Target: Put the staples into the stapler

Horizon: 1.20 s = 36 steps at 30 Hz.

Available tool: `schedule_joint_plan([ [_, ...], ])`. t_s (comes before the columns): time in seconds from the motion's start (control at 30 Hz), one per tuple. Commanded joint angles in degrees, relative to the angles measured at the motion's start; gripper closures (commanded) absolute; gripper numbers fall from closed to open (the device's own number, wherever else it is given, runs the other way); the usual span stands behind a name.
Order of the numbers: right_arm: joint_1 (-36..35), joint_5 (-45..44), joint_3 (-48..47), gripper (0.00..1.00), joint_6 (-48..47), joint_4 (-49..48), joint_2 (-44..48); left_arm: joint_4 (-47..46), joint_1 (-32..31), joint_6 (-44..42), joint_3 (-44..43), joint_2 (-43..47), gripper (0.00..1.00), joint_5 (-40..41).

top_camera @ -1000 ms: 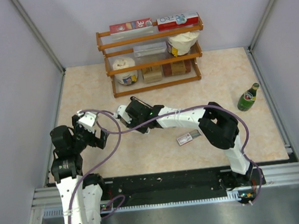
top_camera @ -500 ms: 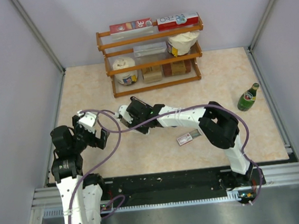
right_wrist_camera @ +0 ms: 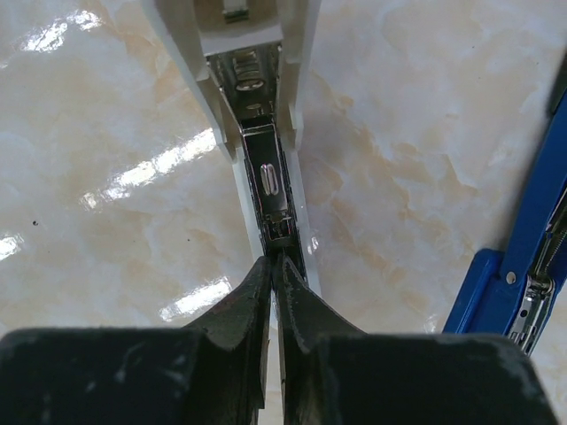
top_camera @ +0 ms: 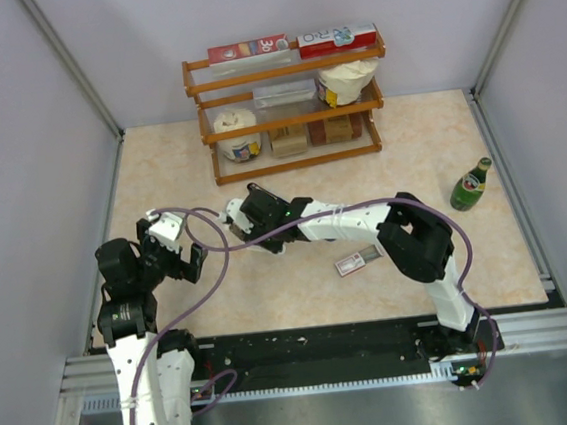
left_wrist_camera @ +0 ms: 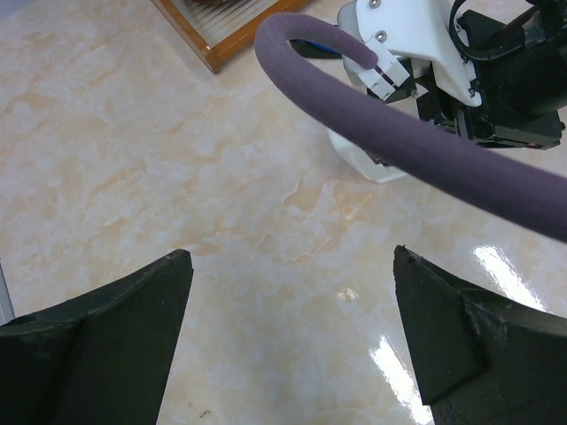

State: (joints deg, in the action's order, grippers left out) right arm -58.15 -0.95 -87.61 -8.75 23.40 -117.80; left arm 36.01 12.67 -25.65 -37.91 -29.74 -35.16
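Observation:
A white stapler (right_wrist_camera: 266, 133) lies open on the table with its metal magazine channel facing up; it also shows in the left wrist view (left_wrist_camera: 372, 164) and the top view (top_camera: 230, 216). My right gripper (right_wrist_camera: 273, 258) is shut, its tips resting in the near end of that channel; I cannot see a staple strip between them. The small red-and-white staples box (top_camera: 357, 261) lies on the table below the right arm. My left gripper (left_wrist_camera: 292, 266) is open and empty above bare table, left of the stapler.
A blue stapler (right_wrist_camera: 532, 257) lies just right of the white one. A wooden rack (top_camera: 290, 121) with boxes and jars stands at the back. A green bottle (top_camera: 471, 185) stands at the right. A purple cable (left_wrist_camera: 399, 142) loops between the arms.
My right gripper has edged slightly right along the white stapler. The left arm has not moved.

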Motion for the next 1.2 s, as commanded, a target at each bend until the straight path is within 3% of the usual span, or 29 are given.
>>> schedule_joint_plan([
  [0.0, 0.9, -1.0, -0.3, 0.94, 1.2, -0.2, 3.8, -2.0, 0.4, 0.0, 0.1, 0.6, 0.01, -1.2],
  [0.43, 1.4, -0.2, 0.2, 0.87, 0.7, -0.3, 9.7, -2.0, 0.5, -0.1, 0.1, 0.6, 0.01, -1.4],
  [0.73, 6.6, 5.4, 5.1, 0.80, -5.7, -0.4, 18.7, -2.0, 0.4, -0.6, 0.2, 0.4, 0.01, -2.5],
  [0.93, 8.2, 12.2, 18.4, 0.76, -12.1, -10.2, 23.0, -1.4, 0.4, -4.1, -2.5, -3.2, 0.01, -9.1],
  [1.17, 8.2, 18.8, 23.0, 0.73, -11.5, -18.7, 20.2, -7.9, 0.4, -2.7, -4.9, -14.4, 0.01, -17.8],
])
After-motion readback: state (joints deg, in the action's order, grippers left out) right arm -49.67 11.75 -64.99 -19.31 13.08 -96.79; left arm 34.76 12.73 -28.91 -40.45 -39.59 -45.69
